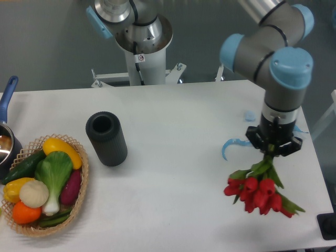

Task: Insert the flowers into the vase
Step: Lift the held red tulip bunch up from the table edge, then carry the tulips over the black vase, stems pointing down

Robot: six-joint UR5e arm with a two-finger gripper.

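The flowers (258, 191), a bunch of red tulips with green stems and leaves, hang at the right of the table, blooms pointing down toward the front. My gripper (272, 148) is shut on the green stems and holds the bunch well above the table top. The vase (106, 138), matte black and ribbed with a round open mouth, stands upright on the table at the centre left, far to the left of the gripper. Nothing is in its mouth.
A wicker basket (79, 202) with colourful vegetables sits at the front left. A blue-handled metal pot (6, 137) is at the left edge. Light blue marks (231, 145) lie on the table near the gripper. The robot base (142, 42) stands behind the table.
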